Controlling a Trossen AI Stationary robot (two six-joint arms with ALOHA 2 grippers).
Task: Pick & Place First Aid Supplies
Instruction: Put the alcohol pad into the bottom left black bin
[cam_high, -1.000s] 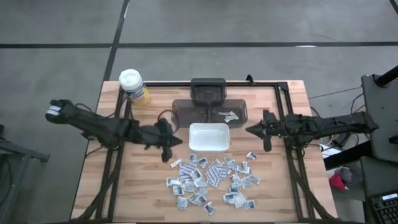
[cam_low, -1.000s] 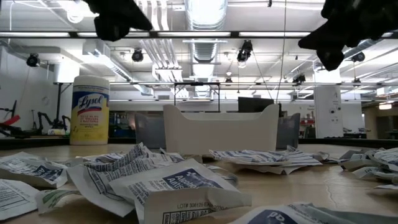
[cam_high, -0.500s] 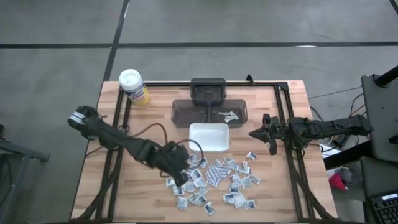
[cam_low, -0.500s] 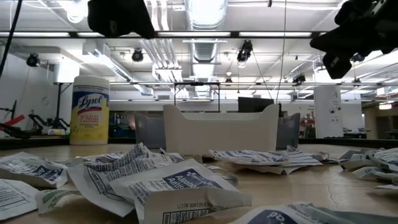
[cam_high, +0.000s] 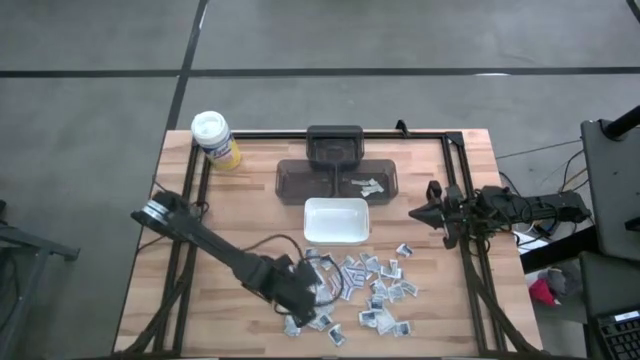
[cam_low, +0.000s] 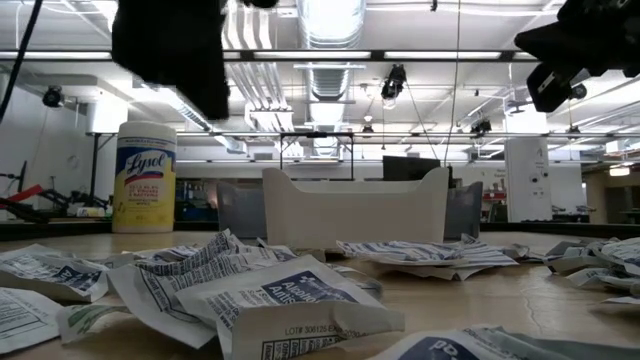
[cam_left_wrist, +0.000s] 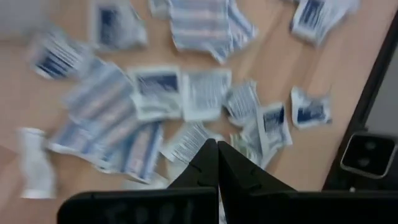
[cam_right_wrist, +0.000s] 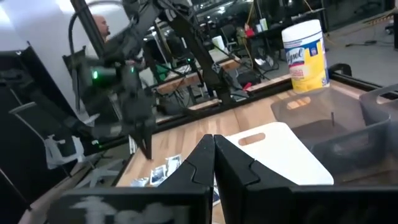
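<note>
The first aid supplies (cam_high: 355, 285) are small white and grey packets with bluish print, scattered flat over the wooden table's near middle; they also show in the left wrist view (cam_left_wrist: 161, 93) and the low view (cam_low: 250, 290). My left gripper (cam_high: 312, 294) is shut and slants down over the left part of the pile, clear above it in the low view (cam_low: 205, 95). Its closed fingertips (cam_left_wrist: 217, 148) hold nothing. My right gripper (cam_high: 415, 212) is shut and level near the table's right edge, right of the white tray (cam_high: 336, 220).
A dark clear bin (cam_high: 300, 182) behind the tray holds a few packets (cam_high: 368, 185). A yellow canister (cam_high: 214, 140) with a white lid stands at the far left corner. Black frame rails (cam_high: 455, 180) run along the table's edges. Bare wood lies left of the pile.
My left gripper has swung from beside the tray's left side toward the near edge and down, tipping its fingers downward, and now hangs over the pile's left part. My right gripper has drawn back a little toward the right edge. The packets lie as before.
</note>
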